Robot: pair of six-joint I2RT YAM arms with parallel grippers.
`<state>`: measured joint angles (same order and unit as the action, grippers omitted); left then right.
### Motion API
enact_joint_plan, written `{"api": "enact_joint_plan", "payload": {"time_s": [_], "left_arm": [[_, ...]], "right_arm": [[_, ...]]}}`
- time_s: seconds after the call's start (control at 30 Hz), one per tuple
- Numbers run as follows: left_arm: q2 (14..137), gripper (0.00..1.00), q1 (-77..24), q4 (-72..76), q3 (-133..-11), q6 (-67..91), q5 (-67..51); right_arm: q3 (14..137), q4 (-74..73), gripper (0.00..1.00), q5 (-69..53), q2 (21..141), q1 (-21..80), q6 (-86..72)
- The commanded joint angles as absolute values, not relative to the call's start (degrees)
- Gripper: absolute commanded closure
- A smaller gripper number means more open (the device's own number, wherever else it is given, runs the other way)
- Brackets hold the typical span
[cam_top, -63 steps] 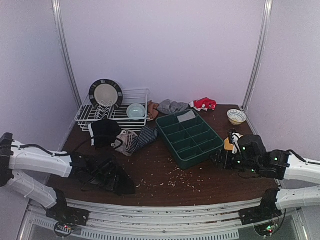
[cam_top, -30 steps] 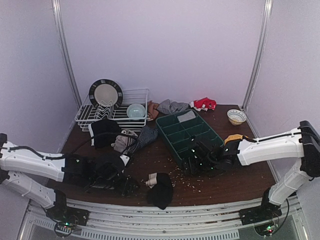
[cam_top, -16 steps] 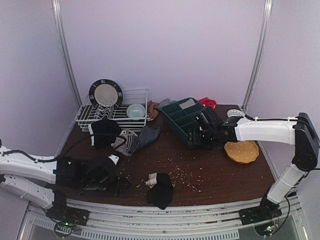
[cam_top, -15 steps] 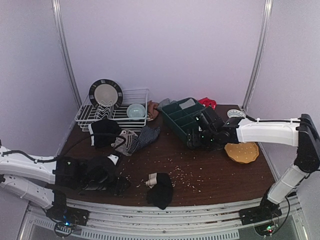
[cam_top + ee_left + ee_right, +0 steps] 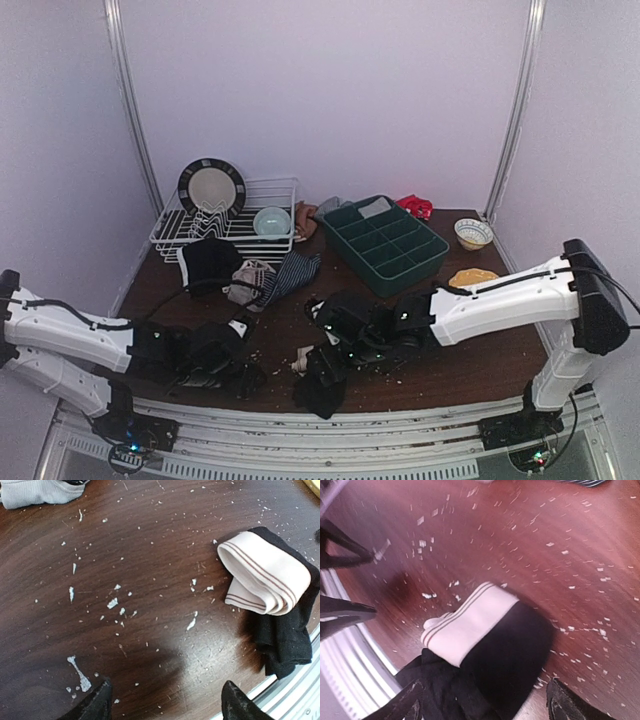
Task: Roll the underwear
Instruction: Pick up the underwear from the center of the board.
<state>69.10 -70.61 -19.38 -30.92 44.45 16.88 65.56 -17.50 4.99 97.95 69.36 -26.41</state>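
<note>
Black underwear (image 5: 505, 650) under the right claw (image 5: 485, 692)
It lies bunched, well nearer than the tray (image 5: 410, 278); both claws gape empty, the right above it, seemingly ready to pinch and roll, left claw (image 5: 166, 697) beside.

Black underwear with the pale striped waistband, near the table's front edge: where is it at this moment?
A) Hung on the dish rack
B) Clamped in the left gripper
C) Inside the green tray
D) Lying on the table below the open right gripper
D: the black underwear lies on the table, and the right gripper stands over it with its fingers spread wide, clamping nothing.
</note>
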Motion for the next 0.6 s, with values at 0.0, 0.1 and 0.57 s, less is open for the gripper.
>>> {"api": "enact_joint_plan", "payload": {"time_s": [0.0,0.1,0.57], "left_arm": [[68.31,0.29,-70.58,-18.07,-31.15,47.34,15.56],[65.23,0.29,-70.57,-18.84,-29.66,48.62,15.86],[48.17,0.29,-70.57,-33.96,-36.64,43.74,27.66]], "right_arm": [[71.61,-23.03,0.19,6.18,104.34,70.11,-23.03],[75.11,-26.90,0.35,6.35,108.33,70.13,-22.18],[64.38,-9.11,1.00,-5.99,90.13,69.93,-13.85]]}}
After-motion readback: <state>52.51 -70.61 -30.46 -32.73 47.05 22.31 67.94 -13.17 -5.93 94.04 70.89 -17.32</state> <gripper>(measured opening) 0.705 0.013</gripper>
